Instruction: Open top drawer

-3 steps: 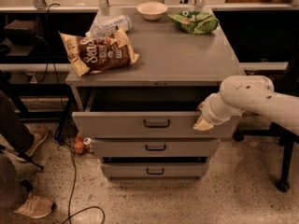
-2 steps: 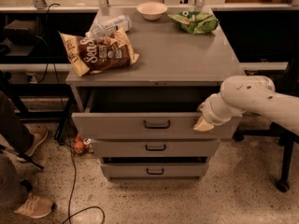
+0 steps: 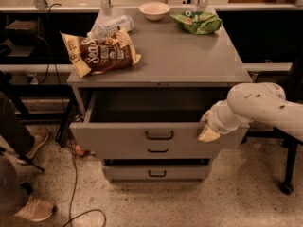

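The top drawer (image 3: 118, 138) of the grey metal cabinet stands pulled out, and its dark inside shows empty from above. Its small black bar handle (image 3: 159, 135) sits at the centre of the front. My gripper (image 3: 208, 130), at the end of the white arm (image 3: 255, 109), is at the right end of the drawer front, against its top edge. Two shorter drawers sit below: the middle one (image 3: 157, 151) is mostly hidden under the open drawer, and the bottom one (image 3: 157, 173) is shut.
On the cabinet top (image 3: 189, 56) lie a brown snack bag (image 3: 102, 55), a plastic bottle (image 3: 111, 26), a white bowl (image 3: 154, 10) and a green chip bag (image 3: 196, 21). A person's legs and shoes (image 3: 21, 174) are at the left, with cables (image 3: 72, 183) on the floor. A black table leg with a caster (image 3: 287, 174) stands at the right.
The top drawer has slid further out toward the camera, and my gripper has moved with its front edge, slightly down in the view.
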{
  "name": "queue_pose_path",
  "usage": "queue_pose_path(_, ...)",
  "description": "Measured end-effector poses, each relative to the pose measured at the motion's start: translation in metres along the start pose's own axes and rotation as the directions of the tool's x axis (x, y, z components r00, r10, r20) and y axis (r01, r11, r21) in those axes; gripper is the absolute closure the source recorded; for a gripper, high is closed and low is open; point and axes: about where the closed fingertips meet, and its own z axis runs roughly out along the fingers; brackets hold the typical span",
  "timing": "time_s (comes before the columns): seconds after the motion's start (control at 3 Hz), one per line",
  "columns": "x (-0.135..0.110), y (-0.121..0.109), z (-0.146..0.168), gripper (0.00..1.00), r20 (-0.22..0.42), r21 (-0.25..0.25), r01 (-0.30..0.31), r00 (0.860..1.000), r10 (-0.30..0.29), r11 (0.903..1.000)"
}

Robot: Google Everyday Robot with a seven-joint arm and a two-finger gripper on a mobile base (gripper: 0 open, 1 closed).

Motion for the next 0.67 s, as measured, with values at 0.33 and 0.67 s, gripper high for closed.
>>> queue_pose_path(0.33, 0.001, 0.003, -0.002, 1.00, -0.001, 0.000, -0.004, 1.000, 0.004, 1.0000)
queue_pose_path(0.67, 0.008, 0.037, -0.020, 1.00, -0.007, 0.007, -0.057, 0.998, 0.057, 0.9983)
